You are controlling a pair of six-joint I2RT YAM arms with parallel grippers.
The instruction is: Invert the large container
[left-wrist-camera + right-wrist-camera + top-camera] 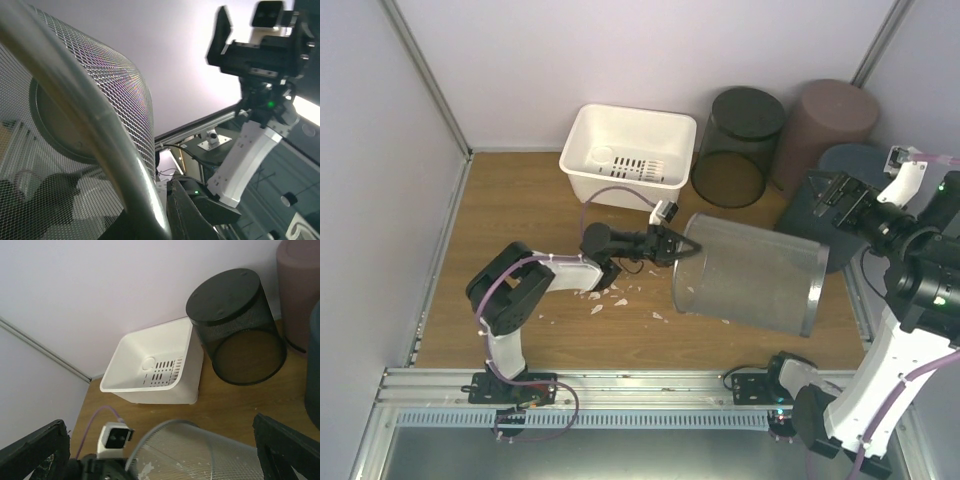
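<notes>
At mid-table, the outstretched left pincer (672, 247) clamps the tilted mesh container (750, 275); right pincer (825, 200) gapes.

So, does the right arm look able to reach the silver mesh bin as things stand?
Probably yes: the right gripper is open near the mesh bin, nothing between them; the left gripper clamps its rim.

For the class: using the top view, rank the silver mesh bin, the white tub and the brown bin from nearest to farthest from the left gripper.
1. The silver mesh bin, its rim gripped by the left gripper, centre.
2. The white tub, behind, back left.
3. The brown bin, far back right.
</notes>
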